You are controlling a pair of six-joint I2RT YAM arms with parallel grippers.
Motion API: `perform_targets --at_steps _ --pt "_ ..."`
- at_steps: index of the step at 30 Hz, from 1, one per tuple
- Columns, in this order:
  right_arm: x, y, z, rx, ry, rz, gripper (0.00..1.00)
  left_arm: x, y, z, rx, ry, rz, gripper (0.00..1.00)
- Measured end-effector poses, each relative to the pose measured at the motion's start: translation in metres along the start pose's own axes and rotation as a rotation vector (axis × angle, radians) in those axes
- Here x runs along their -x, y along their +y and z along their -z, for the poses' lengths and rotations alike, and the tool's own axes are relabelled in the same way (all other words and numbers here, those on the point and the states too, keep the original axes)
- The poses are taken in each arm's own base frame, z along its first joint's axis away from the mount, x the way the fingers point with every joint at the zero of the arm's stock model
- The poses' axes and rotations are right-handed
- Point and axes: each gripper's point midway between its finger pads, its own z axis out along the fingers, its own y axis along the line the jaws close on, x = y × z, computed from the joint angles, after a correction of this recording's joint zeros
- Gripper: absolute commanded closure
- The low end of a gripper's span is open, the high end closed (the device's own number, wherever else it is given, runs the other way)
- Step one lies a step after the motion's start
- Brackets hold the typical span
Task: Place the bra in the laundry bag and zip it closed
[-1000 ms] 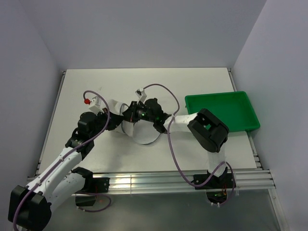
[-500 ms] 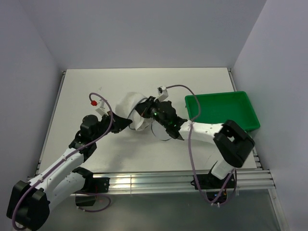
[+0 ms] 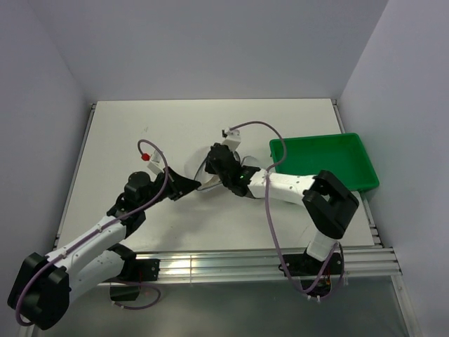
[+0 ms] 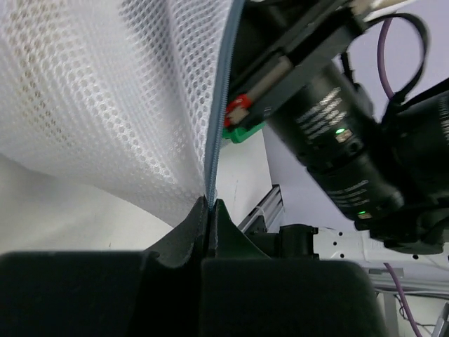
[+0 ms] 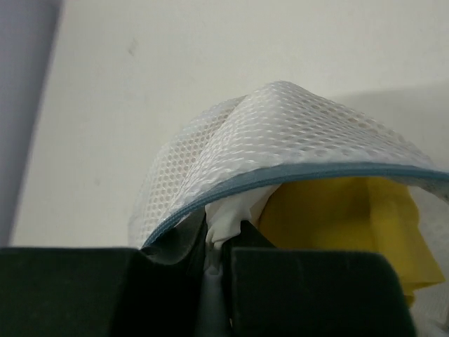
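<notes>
At the middle of the table (image 3: 140, 126), the two arms meet over the laundry bag (image 5: 280, 126), which hangs pinched between them, with the green tray (image 3: 330, 165) well apart to the right. From overhead the bag is mostly hidden behind the right wrist, and only slivers of white show.

The left gripper (image 4: 209, 210) has its fingers pressed together on the bag's rim, right at the blue-grey zipper (image 5: 330, 172), with the mesh rising away from it like a stretched sheet. The right gripper (image 5: 217, 242) is also pressed nearly together, nipping a small white piece just under the zipper edge. This is soft white cloth, probably part of the bra.

The yellow bra (image 5: 344, 210) is already inside, showing through the gap below the zipper line.

The shape of things has changed. A second ago the bag was already held up between the grippers, with its round flap showing as a disc beside it. Half a second ago it was lifted and billowing. Now the right wrist has swung back toward the centre and the left gripper has shifted to the right, so the mesh is pulled taut between the two grips.

That suggests the packing is still under way — one hand holding the rim, the other tucking the bra inside. The opening still gapes over the bra, so the closing has not begun.
</notes>
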Motion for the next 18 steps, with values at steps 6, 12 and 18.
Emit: perform_targets --at_steps 6,12,18 --pt "-0.037 -0.012 -0.013 -0.06 0.125 0.142 0.33 -0.001 0.027 0.002 0.12 -0.022 0.04 1.0" --pt "-0.015 0.023 -0.008 0.044 0.171 0.215 0.13 0.023 0.054 0.015 0.266 -0.138 0.022 1.0" --pt "-0.009 0.038 0.022 0.152 0.248 0.26 0.07 0.052 0.075 0.031 0.363 -0.251 0.005 1.0"
